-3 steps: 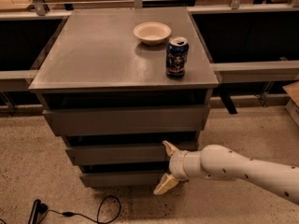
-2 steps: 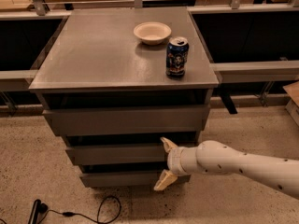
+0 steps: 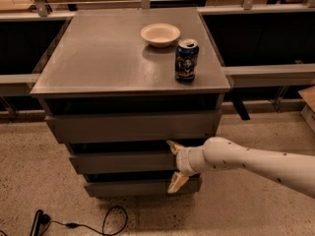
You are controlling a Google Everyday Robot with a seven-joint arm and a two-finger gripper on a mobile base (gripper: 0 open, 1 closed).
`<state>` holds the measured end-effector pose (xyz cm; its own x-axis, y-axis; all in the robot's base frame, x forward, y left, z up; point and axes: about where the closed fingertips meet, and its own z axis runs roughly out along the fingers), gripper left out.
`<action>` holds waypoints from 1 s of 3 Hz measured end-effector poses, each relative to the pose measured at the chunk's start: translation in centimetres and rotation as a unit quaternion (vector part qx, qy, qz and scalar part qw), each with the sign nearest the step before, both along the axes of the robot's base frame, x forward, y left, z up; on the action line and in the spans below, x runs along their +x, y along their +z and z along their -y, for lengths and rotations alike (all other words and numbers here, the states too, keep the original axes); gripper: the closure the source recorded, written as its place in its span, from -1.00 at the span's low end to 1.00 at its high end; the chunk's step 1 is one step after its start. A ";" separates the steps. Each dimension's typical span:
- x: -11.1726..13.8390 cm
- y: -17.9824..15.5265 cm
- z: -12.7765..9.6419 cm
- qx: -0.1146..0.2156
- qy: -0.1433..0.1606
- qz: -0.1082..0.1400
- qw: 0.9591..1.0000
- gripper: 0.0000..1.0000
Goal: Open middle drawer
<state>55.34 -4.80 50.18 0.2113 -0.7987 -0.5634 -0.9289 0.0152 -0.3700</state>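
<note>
Gripper [image 3: 171, 166] fingers spread wide, straddling right end of middle drawer [image 3: 123, 161]; soda can [image 3: 186, 60] and bowl [image 3: 160, 35] on cabinet top [image 3: 98, 58].

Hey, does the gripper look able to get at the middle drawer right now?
Probably yes. The gripper is open at the right end of the middle drawer front, its fingers spread across the panel's height, and nothing stands between them.

Three drawers [image 3: 133, 127], one bowl [image 3: 160, 34], one can [image 3: 186, 60], one cable [image 3: 93, 225], and one end effector [image 3: 171, 167] at the middle drawer [image 3: 123, 161]
</note>
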 end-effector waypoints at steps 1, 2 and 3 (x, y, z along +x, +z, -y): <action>0.6 -3.3 0.7 -0.023 0.040 -0.023 0.999 -1.00; 0.6 -3.3 0.7 -0.024 0.040 -0.023 0.999 -1.00; 1.0 -4.2 0.4 -0.041 0.040 -0.034 0.998 -1.00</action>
<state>56.39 -5.24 45.94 0.2394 -0.8250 -0.5119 -0.9489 -0.0872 -0.3031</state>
